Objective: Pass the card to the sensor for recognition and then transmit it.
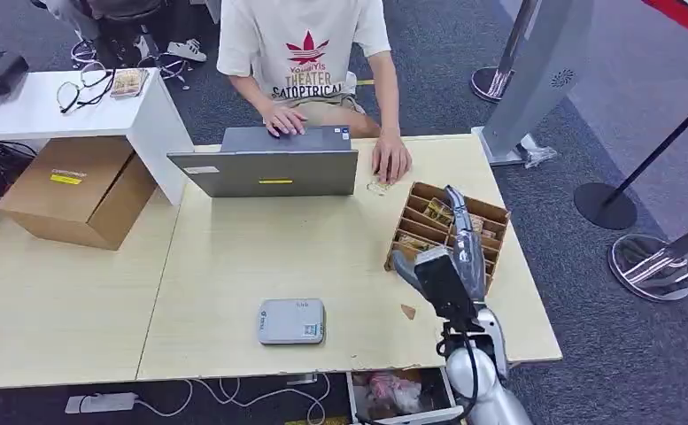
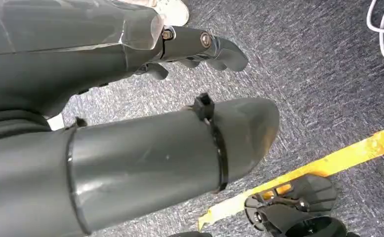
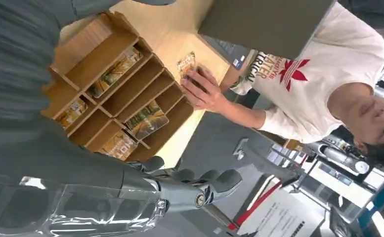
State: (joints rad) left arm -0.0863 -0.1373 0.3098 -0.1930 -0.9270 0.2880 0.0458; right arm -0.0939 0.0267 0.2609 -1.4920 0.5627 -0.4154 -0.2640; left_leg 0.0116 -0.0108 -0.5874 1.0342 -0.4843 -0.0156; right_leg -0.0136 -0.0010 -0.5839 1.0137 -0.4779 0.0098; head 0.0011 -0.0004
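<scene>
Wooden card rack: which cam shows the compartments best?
Right wrist view: the wooden card rack is close, its dividers and cards plain. In the head view the right hand covers part of it. The left wrist view looks at floor.

A grey laptop [image 1: 269, 168] is set open at the far edge of the tabletop [image 1: 234, 257], and a person [image 1: 305, 53] in a white T-shirt is seated behind it. A cardboard box [image 1: 79, 190] is placed at the far left corner. Spectacles [image 1: 81, 91] are laid on a white side table [image 1: 48, 111]. Stanchion bases [image 1: 652, 266] are seen on the carpet to the right.
</scene>
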